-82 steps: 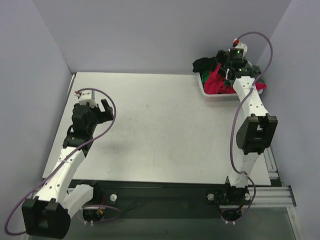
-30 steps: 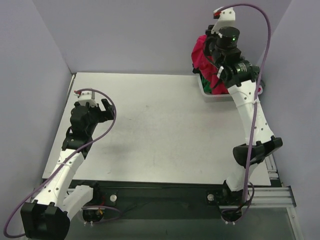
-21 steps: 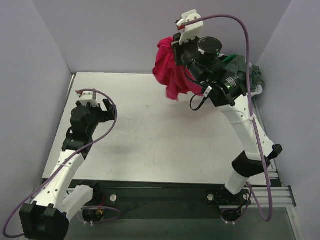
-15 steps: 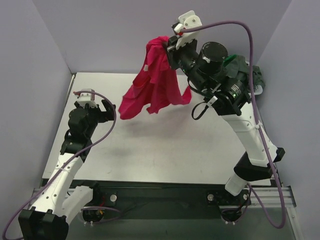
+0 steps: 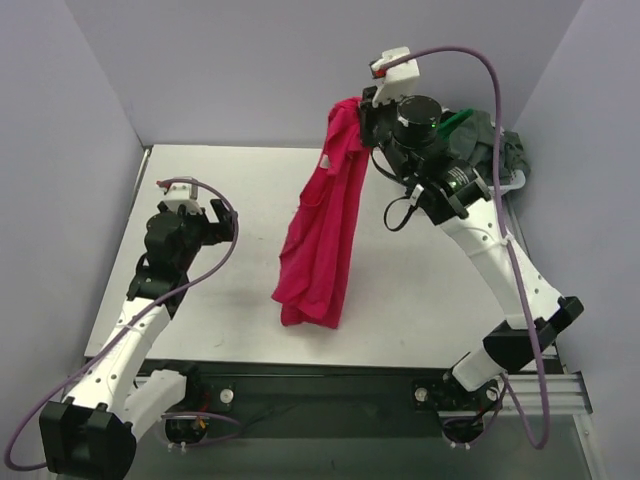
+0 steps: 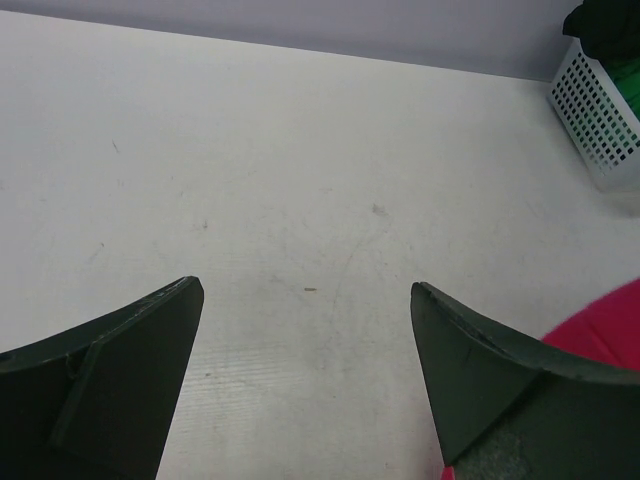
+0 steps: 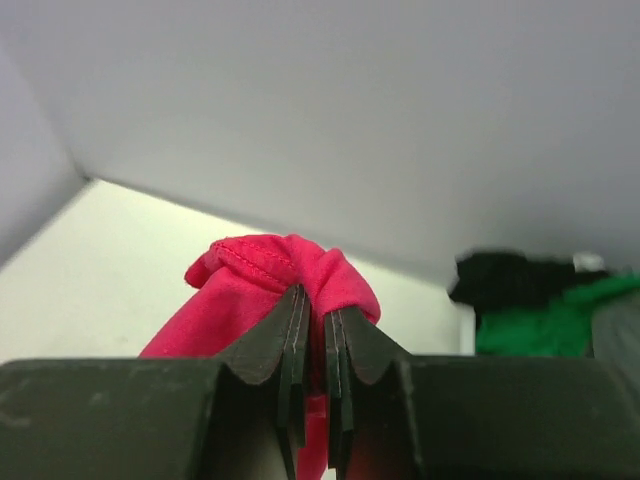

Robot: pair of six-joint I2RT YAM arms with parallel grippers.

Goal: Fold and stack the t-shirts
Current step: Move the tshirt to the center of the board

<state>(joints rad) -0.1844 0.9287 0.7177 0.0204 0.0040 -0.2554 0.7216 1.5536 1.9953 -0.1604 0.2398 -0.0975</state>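
A crimson-red t-shirt hangs in a long bunched drape from high above the table, its lower end near the front middle. My right gripper is shut on its top fold, a knot of red cloth squeezed between the jaws of my right gripper. The other t-shirts, green, grey and black, sit heaped in the basket at the far right. My left gripper hovers over the table's left side, open and holding nothing. In the left wrist view, my left gripper frames bare table, with a red corner behind the right finger.
A white perforated basket stands at the far right corner against the wall, also seen as the basket rim. Lilac walls close in the back and both sides. A dark rail runs along the near edge.
My right arm pulled the red t-shirt out of the basket and swung it left. The cloth, flared out half a second ago, now hangs straight down. The left arm barely shifted.
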